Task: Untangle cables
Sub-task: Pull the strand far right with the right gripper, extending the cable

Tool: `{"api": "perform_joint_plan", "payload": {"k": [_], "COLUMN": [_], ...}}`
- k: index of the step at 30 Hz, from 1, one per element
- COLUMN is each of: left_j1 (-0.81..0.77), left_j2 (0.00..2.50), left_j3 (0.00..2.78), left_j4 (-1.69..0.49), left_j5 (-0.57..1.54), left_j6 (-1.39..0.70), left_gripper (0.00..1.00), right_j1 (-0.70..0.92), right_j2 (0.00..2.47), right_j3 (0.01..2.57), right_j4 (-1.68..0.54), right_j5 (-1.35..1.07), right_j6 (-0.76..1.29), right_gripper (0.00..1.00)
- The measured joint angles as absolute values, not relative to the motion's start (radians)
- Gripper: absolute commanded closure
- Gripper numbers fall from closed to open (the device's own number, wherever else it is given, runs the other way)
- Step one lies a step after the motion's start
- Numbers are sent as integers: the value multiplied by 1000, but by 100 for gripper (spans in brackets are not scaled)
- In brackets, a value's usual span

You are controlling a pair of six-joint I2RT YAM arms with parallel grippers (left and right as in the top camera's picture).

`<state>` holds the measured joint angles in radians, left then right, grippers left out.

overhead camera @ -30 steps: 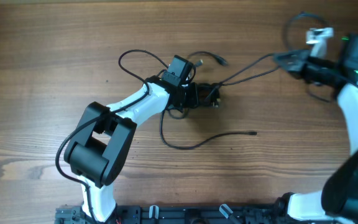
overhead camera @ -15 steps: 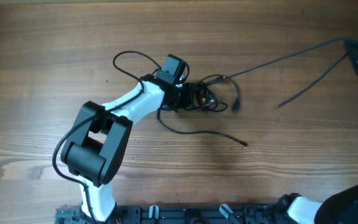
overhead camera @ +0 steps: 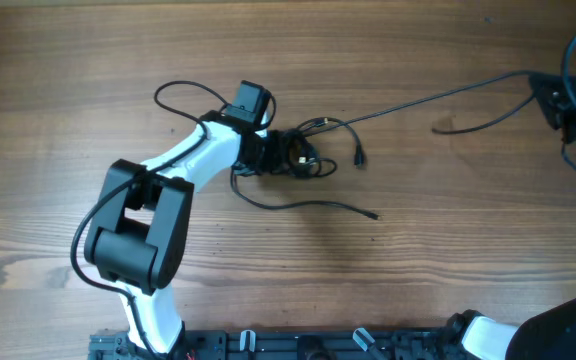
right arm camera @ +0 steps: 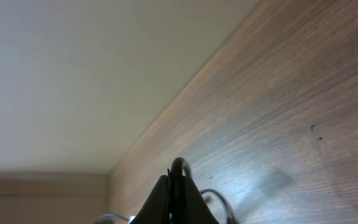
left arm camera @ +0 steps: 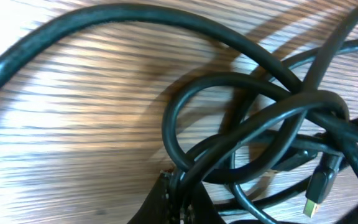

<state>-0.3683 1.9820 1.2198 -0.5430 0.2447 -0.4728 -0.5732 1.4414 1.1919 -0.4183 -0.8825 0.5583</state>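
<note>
Overhead. The left arm comes in from 7 o'clock across the table (overhead camera: 418,280). The left gripper (overhead camera: 274,150) sits just off table centre with its tips buried in the knot, so the jaws cannot be read from here. The cables (overhead camera: 306,155) lie bunched as a small knotted coil touching the gripper's 3 o'clock side. One strand leaves the knot toward 2 o'clock and runs straight and taut to the right gripper (overhead camera: 550,95) at the 3 o'clock edge of the frame. A second strand hangs slack just below it, its free end well short of the knot. A short tail with a plug (overhead camera: 360,158) drops at the knot's 3 o'clock side. Another strand curls out from under the knot toward 4 o'clock and ends loose on the wood.

Left wrist. Fingertips at 6 o'clock, pinched together on a strand of the cables (left arm camera: 253,124). Loops cross over each other just beyond the tips. A gold-tipped plug lies at 4 o'clock.

Right wrist. Fingers at 6 o'clock, closed tight, with a thin black loop of cable pinched at the tips. The gripper is lifted off the table, with wood grain at 3 o'clock and pale wall at 10 o'clock.
</note>
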Motion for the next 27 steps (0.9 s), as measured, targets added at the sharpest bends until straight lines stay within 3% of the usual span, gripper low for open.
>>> {"api": "perform_joint_plan", "payload": {"k": [7, 15, 25, 26, 27], "left_j1": [-291, -139, -124, -124, -124], "left_j2": [1972, 1963, 1962, 1962, 1962], "left_j3": [1231, 1232, 1232, 1232, 1232], "left_j4": [-651, -690, -689, -689, -689], "left_j5": [179, 84, 68, 68, 68], "left_j6": [-406, -373, -367, -367, -367], "left_gripper": [96, 96, 96, 96, 96], "right_j1": [-585, -702, -612, -596, -573], "right_j2": [1441, 1428, 1425, 1425, 1425], "right_j3": [1249, 1427, 1431, 1431, 1431], "right_j4": [-440, -492, -697, -713, -728], "right_j5": [-867, -865, -778, -754, -725], "right_j6": [556, 552, 451, 442, 433], "right_gripper": [96, 96, 96, 95, 83]}}
